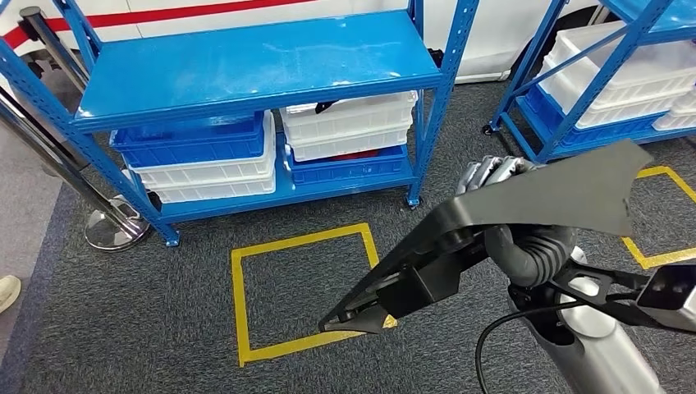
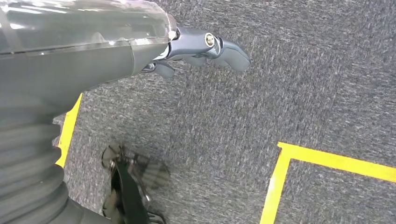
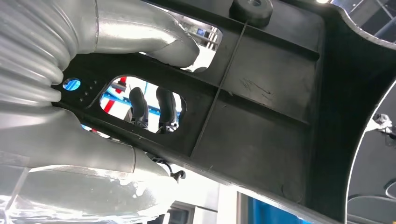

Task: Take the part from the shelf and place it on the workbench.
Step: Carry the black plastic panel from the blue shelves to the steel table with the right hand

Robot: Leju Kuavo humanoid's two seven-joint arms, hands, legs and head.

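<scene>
From the head view, the right hand (image 1: 492, 176) grasps the part (image 1: 501, 222), a long, flat black plastic piece held out in the air above the carpet, well clear of the blue shelf (image 1: 254, 61). The part juts far beyond the hand on both sides, so I judge it could lever in the grasp and slip, or its low tip could clip the shelf post during a turn (no desk is in sight, so a walk is probably ahead). White and blue bins (image 1: 271, 135) sit on the lower shelf; a yellow floor square (image 1: 238, 279) marks the carpet. No writing can be read here.

From the left wrist view, the left hand (image 2: 201, 49) hangs over grey carpet holding nothing, its fingers loosely apart. No labels.

From the right wrist view, the thumb (image 3: 154, 39) presses one face of the ribbed black part while dark fingers (image 3: 140, 107) show through a cut-out. That hold sits near one edge, so a jolt could twist the part loose. No brand or text is legible.
</scene>
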